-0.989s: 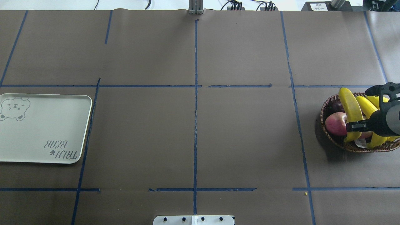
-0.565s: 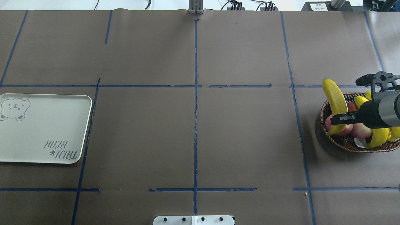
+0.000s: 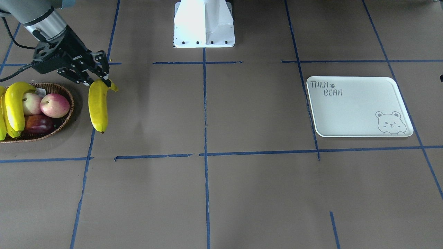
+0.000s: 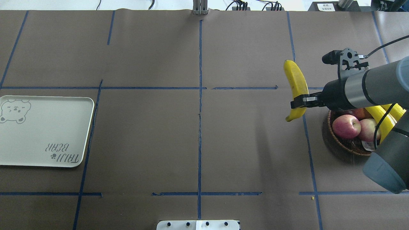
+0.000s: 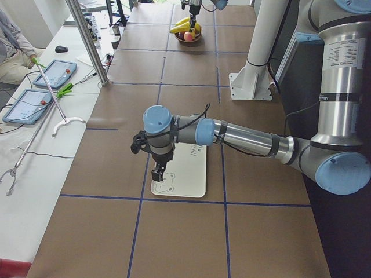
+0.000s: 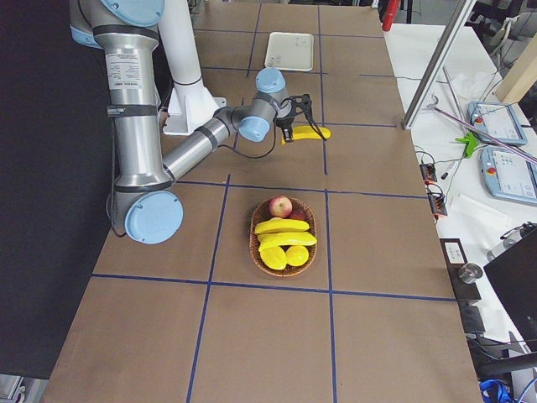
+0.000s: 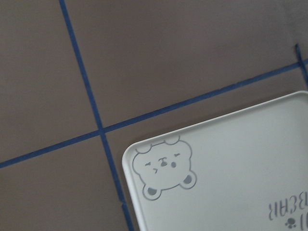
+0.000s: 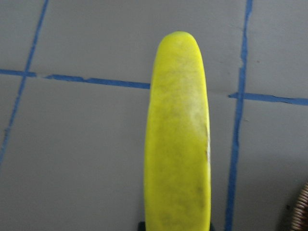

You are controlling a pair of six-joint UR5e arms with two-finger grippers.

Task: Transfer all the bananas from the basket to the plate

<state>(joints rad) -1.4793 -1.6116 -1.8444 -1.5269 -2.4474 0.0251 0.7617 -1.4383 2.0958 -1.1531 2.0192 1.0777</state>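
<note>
My right gripper (image 4: pixel 298 102) is shut on the stem end of one long yellow banana (image 4: pixel 296 84), held in the air just left of the basket (image 4: pixel 345 145). The same banana (image 3: pixel 97 107) hangs below the gripper (image 3: pixel 100 79) in the front-facing view and fills the right wrist view (image 8: pixel 178 134). More bananas (image 3: pixel 14 103) lie in the brown wicker basket (image 3: pixel 52 86). The off-white bear plate (image 4: pixel 44 127) lies bare at the far left. My left gripper (image 5: pixel 157 172) hovers over the plate (image 5: pixel 188 174); I cannot tell whether it is open or shut.
Two red apples (image 4: pixel 346 126) and a dark red fruit (image 3: pixel 38 124) share the basket. Blue tape lines cross the brown table cover. The robot's white base (image 3: pixel 204 24) stands at the table's near edge. A person sits beyond the far side (image 5: pixel 11 52).
My right gripper has lifted the banana out of the basket and carried it left and away from the robot, past the basket's rim.
</note>
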